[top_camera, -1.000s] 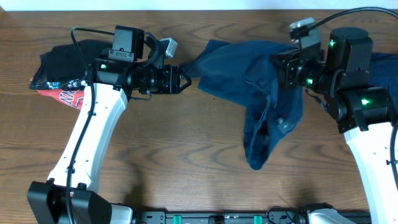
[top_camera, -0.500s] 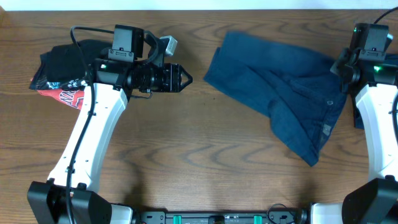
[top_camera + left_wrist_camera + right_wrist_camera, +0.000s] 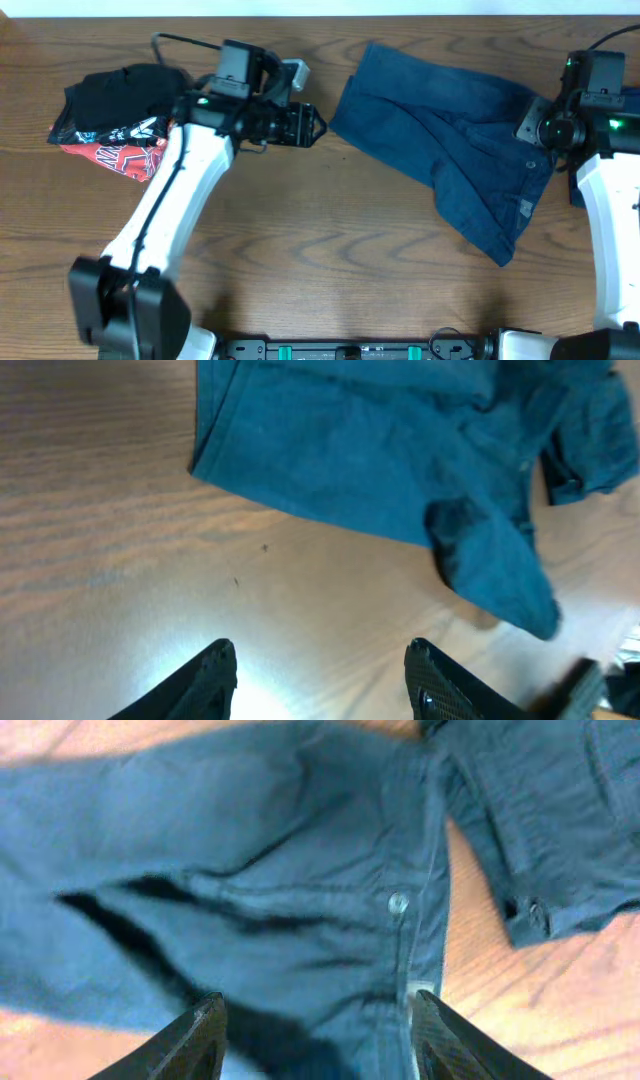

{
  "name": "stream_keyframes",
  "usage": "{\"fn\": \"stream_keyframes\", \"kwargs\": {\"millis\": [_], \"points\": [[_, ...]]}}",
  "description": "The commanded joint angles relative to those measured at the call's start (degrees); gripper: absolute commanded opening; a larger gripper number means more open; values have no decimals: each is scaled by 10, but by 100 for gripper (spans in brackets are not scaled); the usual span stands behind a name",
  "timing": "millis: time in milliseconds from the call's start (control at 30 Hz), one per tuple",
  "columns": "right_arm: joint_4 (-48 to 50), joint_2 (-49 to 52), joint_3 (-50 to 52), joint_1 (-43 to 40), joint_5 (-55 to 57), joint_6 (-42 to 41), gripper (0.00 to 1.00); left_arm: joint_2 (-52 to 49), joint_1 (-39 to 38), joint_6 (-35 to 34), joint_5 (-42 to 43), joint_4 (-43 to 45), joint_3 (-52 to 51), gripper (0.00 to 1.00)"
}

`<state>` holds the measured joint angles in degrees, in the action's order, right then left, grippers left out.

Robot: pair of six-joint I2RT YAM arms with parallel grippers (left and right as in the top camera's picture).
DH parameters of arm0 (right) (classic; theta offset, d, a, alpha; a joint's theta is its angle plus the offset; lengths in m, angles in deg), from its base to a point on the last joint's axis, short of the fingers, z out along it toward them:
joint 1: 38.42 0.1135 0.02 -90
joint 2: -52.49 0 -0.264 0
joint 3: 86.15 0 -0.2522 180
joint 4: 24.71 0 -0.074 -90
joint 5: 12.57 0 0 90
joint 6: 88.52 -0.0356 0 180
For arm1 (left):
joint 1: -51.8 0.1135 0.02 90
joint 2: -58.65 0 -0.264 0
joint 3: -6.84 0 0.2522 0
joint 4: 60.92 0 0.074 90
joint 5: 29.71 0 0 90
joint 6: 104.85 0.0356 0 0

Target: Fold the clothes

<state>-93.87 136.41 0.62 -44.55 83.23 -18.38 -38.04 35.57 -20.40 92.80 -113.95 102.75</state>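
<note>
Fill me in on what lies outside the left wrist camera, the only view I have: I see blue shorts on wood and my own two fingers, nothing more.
Observer: At the left end of the table lies a black garment, crumpled, not folded.
Operator: Say what is next to it.
Observer: A red-black-white printed piece lies against its edge on the robot's side, touching it.
Operator: Report the right gripper.
Observer: The right gripper hangs open over the blue shorts, holding nothing, with the waistband button just ahead of its fingers.
</note>
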Motion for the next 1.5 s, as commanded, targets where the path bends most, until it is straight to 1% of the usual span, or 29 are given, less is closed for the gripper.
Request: {"fn": "stream_keyframes", "kwargs": {"millis": [0, 100, 167, 300, 467, 633, 767, 900, 933, 1033, 1100, 1133, 1300, 1400, 1467], "points": [[-15, -8, -8, 2, -36, 14, 58, -47, -7, 3, -23, 25, -5, 57], [-23, -8, -8, 2, -46, 23, 60, -87, -10, 3, -24, 58, -5, 59], [-28, -8, -8, 2, -49, 23, 63, -116, -10, -15, -24, 85, -5, 63], [-41, -9, -8, 2, -49, 23, 67, -171, -10, -51, -24, 145, -5, 66], [-51, -10, -8, 2, -50, 24, 68, -233, -12, -94, -24, 212, -5, 66], [-54, -12, -8, 2, -53, 23, 68, -273, -18, -98, -24, 264, -5, 66], [-54, -12, -8, 2, -61, 24, 68, -288, -30, -109, -67, 293, -5, 66], [-54, -13, -8, 2, -63, 23, 68, -299, -49, -109, -72, 323, -5, 66], [-55, -13, -8, 2, -63, 23, 68, -301, -55, -112, -77, 327, -5, 64], [-55, -13, -8, 2, -63, 23, 68, -302, -63, -113, -92, 327, -5, 31], [-55, -13, -8, 2, -63, 23, 68, -302, -64, -113, -92, 325, -5, 12], [-55, -13, -8, 2, -63, 23, 68, -301, -63, -113, -92, 321, -5, 6], [-64, -13, -8, 2, -63, 37, 69, -261, -32, -113, -92, 263, -5, 6], [-78, -13, -8, 2, -63, 50, 70, -196, 10, -111, -93, 159, -5, 6], [-84, -13, -8, 2, -63, 58, 72, -145, 45, -111, -93, 51, -5, 6]]}}
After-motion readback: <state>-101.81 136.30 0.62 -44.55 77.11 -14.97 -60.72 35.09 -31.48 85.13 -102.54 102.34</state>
